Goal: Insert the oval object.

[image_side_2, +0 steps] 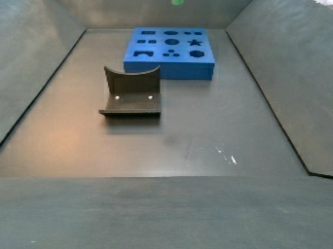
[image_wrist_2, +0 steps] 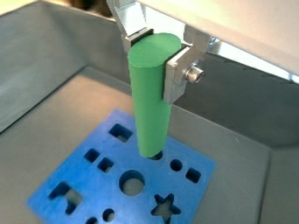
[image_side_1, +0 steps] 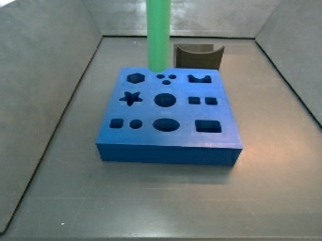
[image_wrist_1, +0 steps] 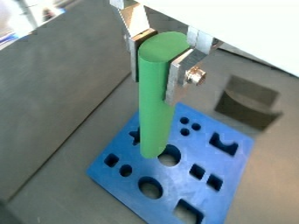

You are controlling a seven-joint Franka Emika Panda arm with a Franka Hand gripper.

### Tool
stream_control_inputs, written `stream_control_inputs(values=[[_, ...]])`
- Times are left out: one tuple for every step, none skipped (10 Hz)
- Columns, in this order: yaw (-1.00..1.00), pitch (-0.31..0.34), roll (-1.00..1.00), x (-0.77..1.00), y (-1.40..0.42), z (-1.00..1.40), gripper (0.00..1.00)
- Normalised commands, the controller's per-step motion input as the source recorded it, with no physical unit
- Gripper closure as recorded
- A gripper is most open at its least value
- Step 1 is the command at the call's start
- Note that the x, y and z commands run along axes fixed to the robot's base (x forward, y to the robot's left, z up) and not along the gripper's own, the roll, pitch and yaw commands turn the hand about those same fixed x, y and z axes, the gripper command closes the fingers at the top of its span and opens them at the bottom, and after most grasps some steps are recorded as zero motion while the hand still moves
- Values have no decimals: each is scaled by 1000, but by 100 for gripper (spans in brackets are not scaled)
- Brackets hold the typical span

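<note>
My gripper (image_wrist_1: 162, 66) is shut on the top of the oval object (image_wrist_1: 152, 105), a long, smooth, bright green rod held upright; both wrist views show it (image_wrist_2: 149, 96). One silver finger (image_wrist_1: 181, 77) presses each flat side. The rod's lower end hangs in the air above the blue block (image_wrist_1: 222, 179). The end is not in a hole. In a side view the rod (image_side_1: 158, 33) stands over the far edge of the blue block (image_side_1: 170, 141); the gripper is above that frame. Another side view shows the blue block (image_side_2: 172, 58) and only a speck of green.
The dark grey fixture (image_side_2: 130, 94) stands on the floor apart from the block; it also shows in a side view (image_side_1: 199, 56) and in a wrist view (image_wrist_1: 247, 98). Grey walls (image_side_1: 63, 113) enclose the floor. The block has several other shaped holes.
</note>
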Motion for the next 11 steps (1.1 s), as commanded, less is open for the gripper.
stream_control_inputs(values=[[-917,-4,-13,69,-106,-334,100],[-877,0,-13,129,-114,-334,100],[-829,0,-21,194,-117,-326,100],[-783,0,-33,254,-126,-311,100],[-766,0,-34,280,-129,-309,100],[-757,0,-39,291,-131,-303,100],[-760,0,-40,286,-131,-297,100],[-797,0,-44,229,-126,-269,100],[-789,0,-30,266,-114,-106,100],[-929,0,24,34,-174,0,100],[-971,0,186,-6,0,-74,100]])
